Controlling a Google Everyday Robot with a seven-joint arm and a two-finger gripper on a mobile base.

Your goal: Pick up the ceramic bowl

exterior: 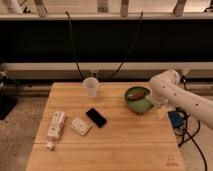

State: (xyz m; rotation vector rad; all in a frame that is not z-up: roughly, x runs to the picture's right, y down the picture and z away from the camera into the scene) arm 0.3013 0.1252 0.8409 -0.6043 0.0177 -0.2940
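The ceramic bowl is green and glossy with a brown-orange patch inside. It sits on the wooden table near its far right corner. My white arm reaches in from the right, bent over the table's right edge. My gripper is at the bowl's right rim, mostly hidden behind the arm's wrist. I cannot tell whether it touches the bowl.
A translucent white cup stands at the back middle. A black phone, a small white packet and a white bottle lying flat are on the left half. A blue box with cables sits off the right edge.
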